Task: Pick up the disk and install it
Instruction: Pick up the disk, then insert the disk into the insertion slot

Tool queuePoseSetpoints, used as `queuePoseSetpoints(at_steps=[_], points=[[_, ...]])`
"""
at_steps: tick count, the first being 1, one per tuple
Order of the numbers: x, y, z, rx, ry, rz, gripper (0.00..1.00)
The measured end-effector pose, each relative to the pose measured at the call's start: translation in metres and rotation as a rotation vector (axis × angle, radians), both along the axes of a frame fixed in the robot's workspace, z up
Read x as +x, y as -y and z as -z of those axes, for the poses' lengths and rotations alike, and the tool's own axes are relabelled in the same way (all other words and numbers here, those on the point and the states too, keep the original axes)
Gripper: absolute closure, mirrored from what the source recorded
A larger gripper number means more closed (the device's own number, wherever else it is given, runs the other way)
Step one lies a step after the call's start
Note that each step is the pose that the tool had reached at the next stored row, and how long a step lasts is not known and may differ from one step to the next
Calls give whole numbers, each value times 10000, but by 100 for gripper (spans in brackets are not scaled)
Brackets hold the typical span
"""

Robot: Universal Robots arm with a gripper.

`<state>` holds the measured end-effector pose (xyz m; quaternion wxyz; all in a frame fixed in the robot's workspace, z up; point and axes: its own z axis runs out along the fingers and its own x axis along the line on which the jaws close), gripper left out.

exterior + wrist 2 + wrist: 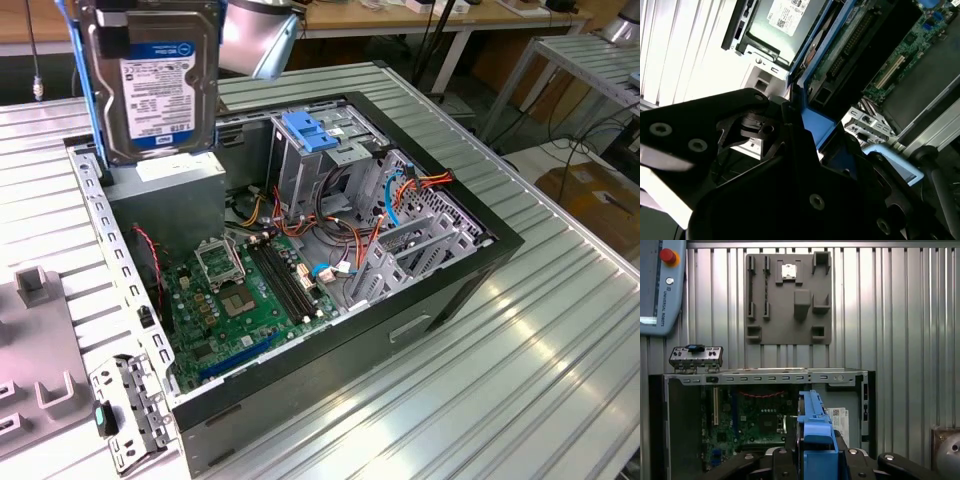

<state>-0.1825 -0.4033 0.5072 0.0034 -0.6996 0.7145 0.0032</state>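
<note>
The disk [155, 80] is held upright over the open computer case [330, 385], at the exterior view's left, grasped by its blue rails in the clenched pincer [816, 457]; pickup is judged done, installation not yet made.

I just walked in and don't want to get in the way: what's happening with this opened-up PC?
The arm's gripper is clamped on the disk by its blue side rails. It holds the disk on edge in the air, above the corner of the open computer case at the exterior view's left. The disk is not yet installed. Inside the case, the drive cage with its blue handle sits beside the motherboard. The case rests on the ribbed metal table.
</note>
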Motion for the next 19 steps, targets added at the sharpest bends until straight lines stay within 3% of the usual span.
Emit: queuePoseSetpoints(at_steps=[4,8,19], points=[[191,5,13,-16,0,0,63],[310,7,21,-30,0,-1,63],[334,23,21,-30,0,-1,63]])
